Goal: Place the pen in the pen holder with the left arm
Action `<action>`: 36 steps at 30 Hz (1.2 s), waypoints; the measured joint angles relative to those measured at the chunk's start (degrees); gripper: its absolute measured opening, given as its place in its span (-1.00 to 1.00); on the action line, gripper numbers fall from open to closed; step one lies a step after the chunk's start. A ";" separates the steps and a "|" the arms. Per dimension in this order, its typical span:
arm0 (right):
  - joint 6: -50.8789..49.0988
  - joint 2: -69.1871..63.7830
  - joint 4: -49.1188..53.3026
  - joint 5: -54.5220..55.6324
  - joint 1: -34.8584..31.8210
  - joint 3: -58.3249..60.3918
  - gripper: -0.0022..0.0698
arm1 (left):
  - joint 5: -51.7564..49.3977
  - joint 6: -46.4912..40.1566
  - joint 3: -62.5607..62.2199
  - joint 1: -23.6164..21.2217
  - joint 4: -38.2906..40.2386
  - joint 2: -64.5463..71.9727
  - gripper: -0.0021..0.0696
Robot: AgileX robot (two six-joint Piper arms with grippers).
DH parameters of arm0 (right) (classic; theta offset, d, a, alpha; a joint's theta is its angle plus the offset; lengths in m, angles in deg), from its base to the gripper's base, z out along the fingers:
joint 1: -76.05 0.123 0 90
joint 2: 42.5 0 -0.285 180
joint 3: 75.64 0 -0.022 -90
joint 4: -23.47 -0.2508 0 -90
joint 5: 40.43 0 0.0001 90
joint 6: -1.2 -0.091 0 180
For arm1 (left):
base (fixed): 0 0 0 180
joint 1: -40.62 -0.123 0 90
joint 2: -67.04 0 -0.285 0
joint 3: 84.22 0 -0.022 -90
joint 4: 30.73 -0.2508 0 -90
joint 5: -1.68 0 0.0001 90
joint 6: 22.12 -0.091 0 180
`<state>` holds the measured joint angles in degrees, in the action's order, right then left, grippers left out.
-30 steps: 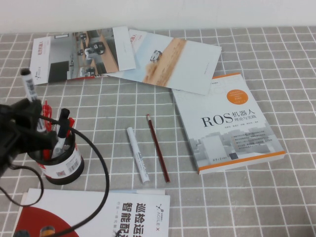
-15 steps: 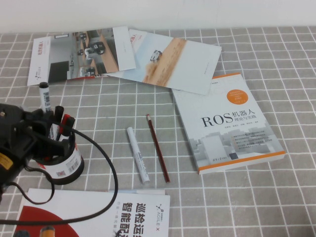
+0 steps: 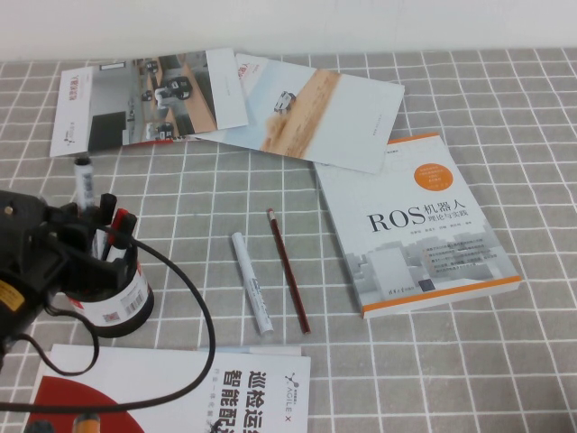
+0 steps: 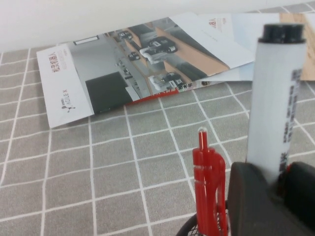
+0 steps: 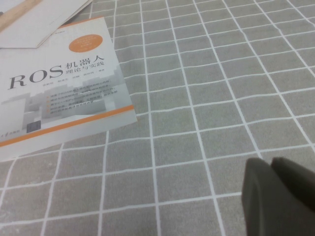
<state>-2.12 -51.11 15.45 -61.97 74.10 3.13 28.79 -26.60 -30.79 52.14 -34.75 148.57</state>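
The pen point(image 3: 84, 185), a thick marker with a white printed label and a black top end, stands upright with its lower end down in the pen holder point(image 3: 117, 298), a black mesh cup with a white and red band. My left gripper point(image 3: 83, 236) is over the cup's left side, opening around the pen's barrel. In the left wrist view the pen point(image 4: 275, 98) rises between the black fingers point(image 4: 251, 196), next to a red pen point(image 4: 209, 187) standing in the cup. My right gripper point(image 5: 273, 196) is shut and empty over bare tablecloth; it is outside the high view.
An all-white marker point(image 3: 252, 284) and a thin dark-red pencil point(image 3: 288, 271) lie mid-table. A ROS book point(image 3: 415, 225) lies to the right, brochures point(image 3: 135, 99) at the back, a booklet point(image 3: 180, 392) at the front left. The left arm's black cable point(image 3: 194, 307) loops beside the cup.
My left gripper has come down and a little right with the pen. The pen's top has sunk and its lower end now sits among the pens in the cup.
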 joint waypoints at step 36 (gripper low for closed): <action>0.00 0.00 0.00 0.00 0.00 0.00 -0.98 | -51.20 12.38 0.10 0.00 4.02 -59.58 -0.95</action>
<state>-2.12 -51.11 15.45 -61.97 74.10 3.13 -22.40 -14.22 -30.69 52.14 -30.73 88.99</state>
